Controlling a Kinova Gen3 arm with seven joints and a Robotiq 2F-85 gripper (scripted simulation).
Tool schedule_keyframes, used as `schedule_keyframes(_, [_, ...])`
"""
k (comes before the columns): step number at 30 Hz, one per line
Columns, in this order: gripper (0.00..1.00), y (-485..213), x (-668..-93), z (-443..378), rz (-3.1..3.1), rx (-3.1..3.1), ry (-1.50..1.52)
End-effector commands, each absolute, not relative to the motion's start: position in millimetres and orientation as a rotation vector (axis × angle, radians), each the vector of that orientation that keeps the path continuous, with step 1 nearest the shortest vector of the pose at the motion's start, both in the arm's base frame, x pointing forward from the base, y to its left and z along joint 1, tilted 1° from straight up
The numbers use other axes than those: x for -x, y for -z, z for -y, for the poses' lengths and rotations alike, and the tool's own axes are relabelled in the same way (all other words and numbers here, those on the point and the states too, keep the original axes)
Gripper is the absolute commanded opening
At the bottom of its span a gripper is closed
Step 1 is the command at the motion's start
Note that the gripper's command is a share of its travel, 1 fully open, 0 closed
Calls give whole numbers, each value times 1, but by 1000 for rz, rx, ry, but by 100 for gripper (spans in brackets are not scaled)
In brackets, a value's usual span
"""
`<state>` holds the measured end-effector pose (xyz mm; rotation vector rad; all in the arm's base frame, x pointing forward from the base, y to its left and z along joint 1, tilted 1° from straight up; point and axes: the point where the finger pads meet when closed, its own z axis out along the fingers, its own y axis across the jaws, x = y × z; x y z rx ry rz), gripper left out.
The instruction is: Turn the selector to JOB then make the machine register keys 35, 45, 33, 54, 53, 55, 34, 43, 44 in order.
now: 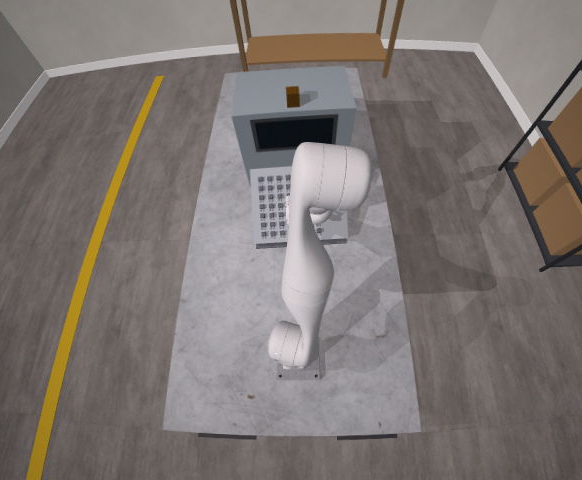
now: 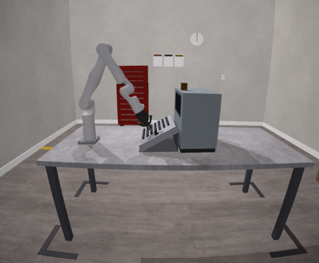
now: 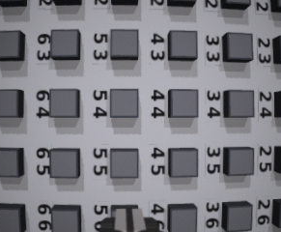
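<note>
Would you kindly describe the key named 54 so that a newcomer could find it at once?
A grey box-shaped machine has a sloped pale keypad before it. In the wrist view, the square grey key sits mid-picture, two keys above the shut gripper; only it has 54 printed at its left.

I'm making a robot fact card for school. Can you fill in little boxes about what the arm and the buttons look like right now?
gripper: shut, holding nothing
gripper position: in the wrist view, fingertips low in the 5x column, at key 56
key 55: just above the fingertips, unlit
key 54: unlit
lit keys: none in view
keypad: sloped, in front of the grey machine
</note>
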<state>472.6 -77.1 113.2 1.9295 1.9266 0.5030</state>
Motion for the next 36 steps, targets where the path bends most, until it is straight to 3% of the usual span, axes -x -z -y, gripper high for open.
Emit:
schedule_keyframes(1, [10,-110,-475,81,-1931,-1920,-498])
schedule_keyframes(36, [10,-107,-477,81,-1931,-1920,-498])
